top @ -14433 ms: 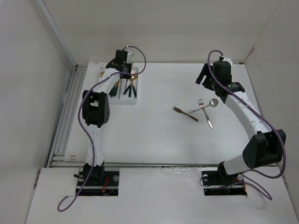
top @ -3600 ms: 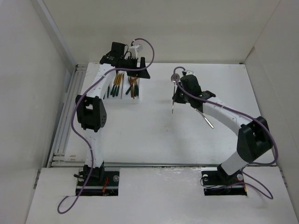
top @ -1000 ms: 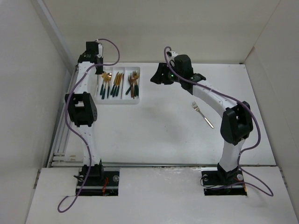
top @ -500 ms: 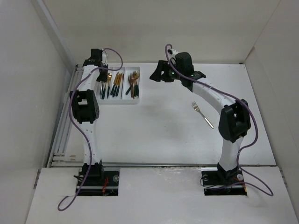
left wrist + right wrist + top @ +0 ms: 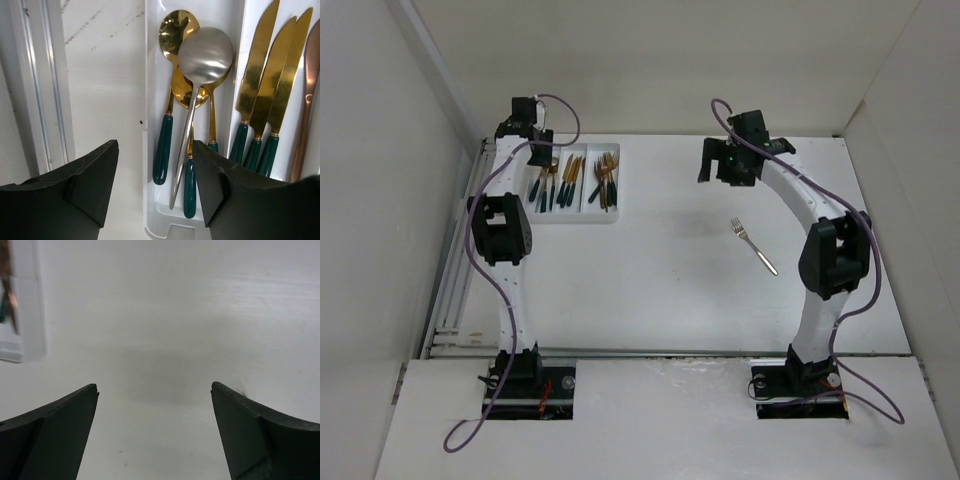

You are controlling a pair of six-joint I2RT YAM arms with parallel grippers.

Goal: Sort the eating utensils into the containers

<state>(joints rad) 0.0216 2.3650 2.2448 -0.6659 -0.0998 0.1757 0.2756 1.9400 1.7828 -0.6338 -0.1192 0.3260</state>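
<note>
Gone from the right of the tabletop (image 5: 660, 280), the silver spoon (image 5: 206, 55) now lies in the white tray (image 5: 148, 60) at 10 o'clock, in its left compartment, across three gold, green-handled spoons (image 5: 176, 27) it partly hides. The left gripper (image 5: 155, 145) hovers above, jaws apart, empty. Three gold knives (image 5: 274, 85) fill the middle compartment; a copper piece (image 5: 307, 100) beside them is cut off. The right gripper (image 5: 154, 385), at 1 o'clock, gapes wide, empty. One silver fork (image 5: 753, 246) lies at 3 o'clock.

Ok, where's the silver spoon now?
Left wrist view: the silver spoon lies in the tray's left compartment, on top of the gold spoons, left of the knives.
</note>
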